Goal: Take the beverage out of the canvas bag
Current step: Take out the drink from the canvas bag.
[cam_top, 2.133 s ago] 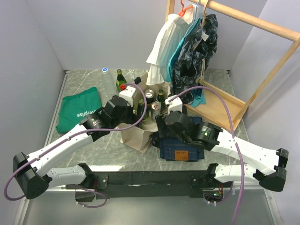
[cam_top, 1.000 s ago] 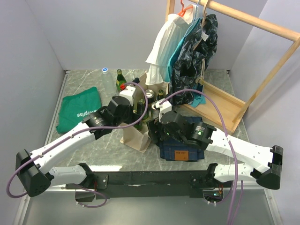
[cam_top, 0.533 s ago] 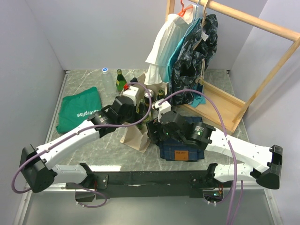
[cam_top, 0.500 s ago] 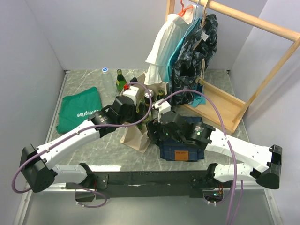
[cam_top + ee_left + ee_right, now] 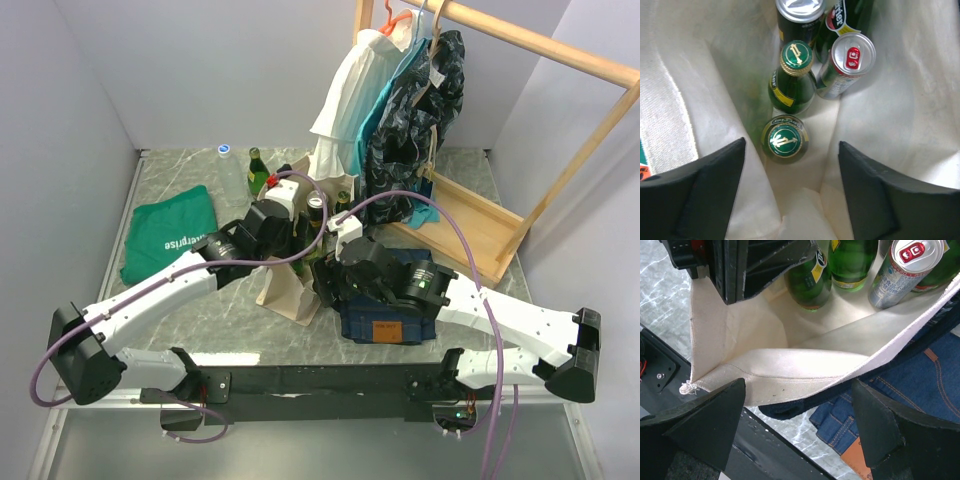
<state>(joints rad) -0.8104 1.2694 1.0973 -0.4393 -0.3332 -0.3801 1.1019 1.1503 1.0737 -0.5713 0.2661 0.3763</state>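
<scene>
The cream canvas bag (image 5: 284,296) stands open mid-table. My left gripper (image 5: 303,232) hangs open over its mouth, looking down inside (image 5: 790,200) at a slant. Between its fingers (image 5: 710,190) stands a green bottle with a green-gold cap (image 5: 785,139); a second green bottle (image 5: 796,56) and a silver can with a red tab (image 5: 853,52) stand behind it. My right gripper (image 5: 322,280) is open, its fingers (image 5: 700,420) straddling the bag's near rim (image 5: 790,371) and navy strap (image 5: 785,409) without touching them. The bottles (image 5: 810,282) and can (image 5: 900,270) also show there.
Folded blue jeans (image 5: 385,315) lie right of the bag, under my right arm. A green printed cloth (image 5: 168,235) lies at the left. A green bottle (image 5: 257,172) and a clear bottle with a blue cap (image 5: 224,150) stand at the back. A wooden clothes rack (image 5: 500,220) with hanging garments (image 5: 390,110) fills the right rear.
My left gripper has stayed almost in place over the bag's mouth. My right gripper has moved left to the bag's near rim. Both stay open.
</scene>
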